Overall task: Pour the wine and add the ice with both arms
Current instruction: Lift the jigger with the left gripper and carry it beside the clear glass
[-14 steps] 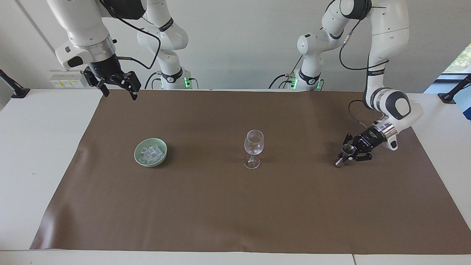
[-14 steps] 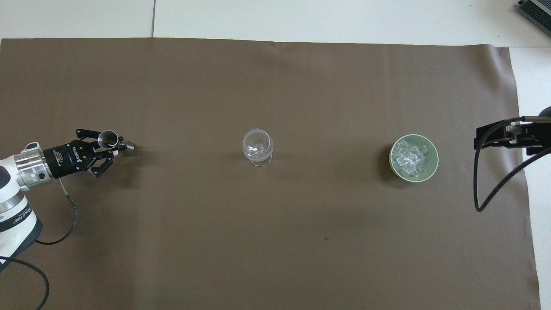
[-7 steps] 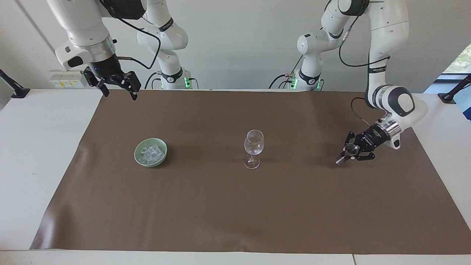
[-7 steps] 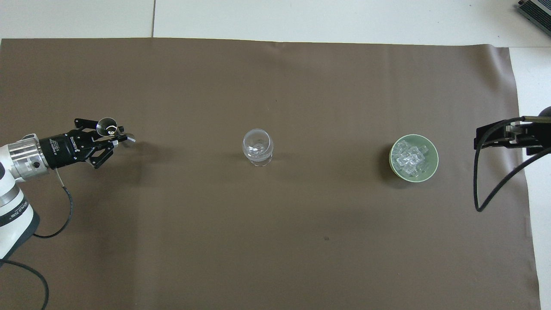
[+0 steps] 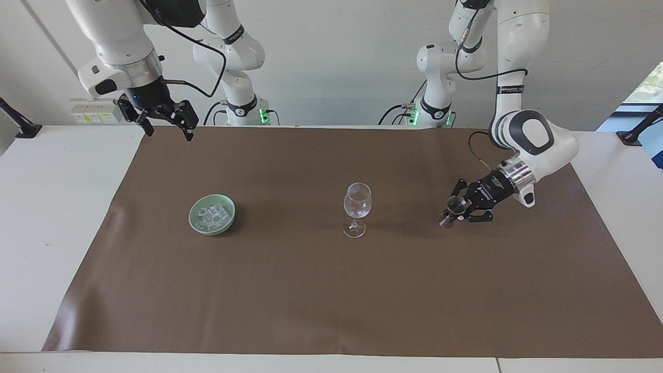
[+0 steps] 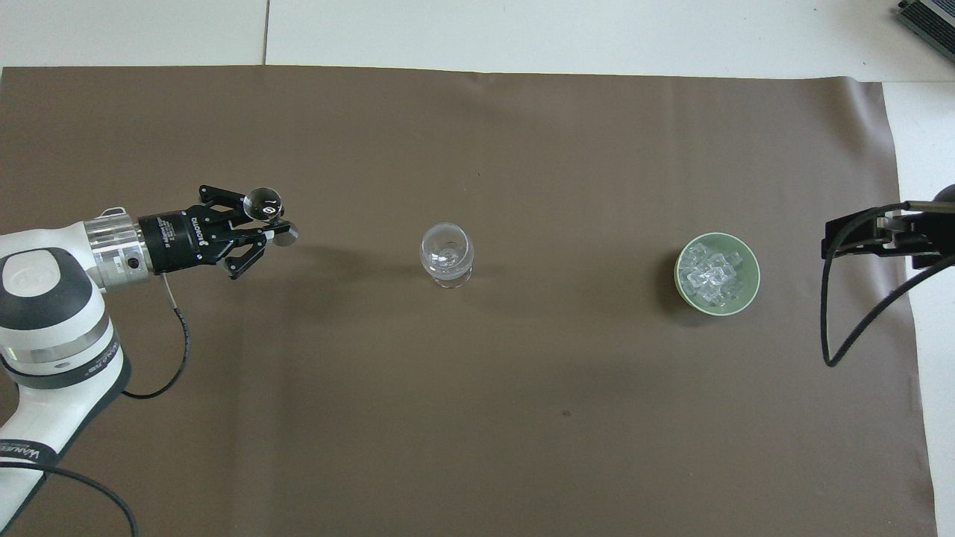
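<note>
My left gripper (image 5: 451, 212) (image 6: 262, 222) is shut on a small double-ended metal measuring cup (image 5: 456, 203) (image 6: 266, 202), held tilted well above the brown mat between the left arm's end and the wine glass. The clear stemmed wine glass (image 5: 357, 206) (image 6: 447, 256) stands upright mid-table. Wine is hidden; what the metal cup holds does not show. Ice (image 5: 211, 214) (image 6: 712, 273) fills a green bowl (image 5: 192, 216) (image 6: 753, 262) toward the right arm's end. My right gripper (image 5: 170, 132) (image 6: 858, 237) hangs open and waits high over the mat's edge.
A brown mat (image 5: 331, 290) (image 6: 477, 418) covers most of the white table (image 5: 46, 207). Black cables hang from both wrists. Wall sockets (image 5: 93, 110) sit at the table's edge by the right arm.
The left arm has carried the metal cup along the table toward the wine glass, lifting it slightly. The right arm, the glass and the bowl have not moved.
</note>
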You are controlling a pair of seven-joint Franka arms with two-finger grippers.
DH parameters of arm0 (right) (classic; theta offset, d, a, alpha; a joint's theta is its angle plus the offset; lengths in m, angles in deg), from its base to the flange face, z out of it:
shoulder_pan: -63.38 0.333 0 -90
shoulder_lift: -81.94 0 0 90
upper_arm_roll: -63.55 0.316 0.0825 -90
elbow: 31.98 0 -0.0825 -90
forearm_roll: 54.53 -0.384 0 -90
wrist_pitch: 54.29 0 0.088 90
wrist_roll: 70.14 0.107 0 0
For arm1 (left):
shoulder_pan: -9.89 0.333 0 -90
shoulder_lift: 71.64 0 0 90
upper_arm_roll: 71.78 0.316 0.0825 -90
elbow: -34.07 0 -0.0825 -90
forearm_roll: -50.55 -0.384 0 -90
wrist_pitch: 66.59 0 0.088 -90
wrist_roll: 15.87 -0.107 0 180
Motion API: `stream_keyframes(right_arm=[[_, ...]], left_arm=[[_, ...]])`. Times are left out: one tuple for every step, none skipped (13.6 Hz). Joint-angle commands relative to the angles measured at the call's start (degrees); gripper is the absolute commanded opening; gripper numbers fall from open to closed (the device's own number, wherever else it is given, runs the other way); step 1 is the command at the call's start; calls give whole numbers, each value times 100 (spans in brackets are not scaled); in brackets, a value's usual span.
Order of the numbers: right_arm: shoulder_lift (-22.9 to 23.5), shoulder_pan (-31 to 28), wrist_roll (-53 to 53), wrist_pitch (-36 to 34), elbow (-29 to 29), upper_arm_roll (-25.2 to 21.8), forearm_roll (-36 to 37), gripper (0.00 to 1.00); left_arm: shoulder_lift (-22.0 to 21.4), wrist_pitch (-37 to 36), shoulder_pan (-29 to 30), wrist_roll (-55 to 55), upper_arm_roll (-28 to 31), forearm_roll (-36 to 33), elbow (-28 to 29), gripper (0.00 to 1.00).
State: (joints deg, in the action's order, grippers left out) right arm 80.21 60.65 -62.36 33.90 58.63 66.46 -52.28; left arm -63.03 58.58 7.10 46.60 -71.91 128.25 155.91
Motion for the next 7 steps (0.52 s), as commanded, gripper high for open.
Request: stream_keyframes(right_arm=[[-29,-79,22,-21,-17,34,-111,100],[-29,-70,22,-21,-17,34,-102,100],[-29,-79,22,-21,-9,34,-111,100],[-29,-79,22,-21,-17,34,-111,100],[-29,-79,22,-21,-9,34,-111,100],[-29,-79,22,-21,-9,34,-111,100],[-29,-70,22,-21,-17,34,-111,100]], left_arm=[[-193,604,-687,345,74,35,103,0],[-245,632,-836,354,65,44,129,0],[-324,632,-942,371,57,44,138,0],[-447,597,-987,450,57,44,138,0],[-552,545,-1040,529,48,44,138,0],[-658,509,-1118,582,48,52,121,0],[-737,474,-1171,591,48,44,112,0]])
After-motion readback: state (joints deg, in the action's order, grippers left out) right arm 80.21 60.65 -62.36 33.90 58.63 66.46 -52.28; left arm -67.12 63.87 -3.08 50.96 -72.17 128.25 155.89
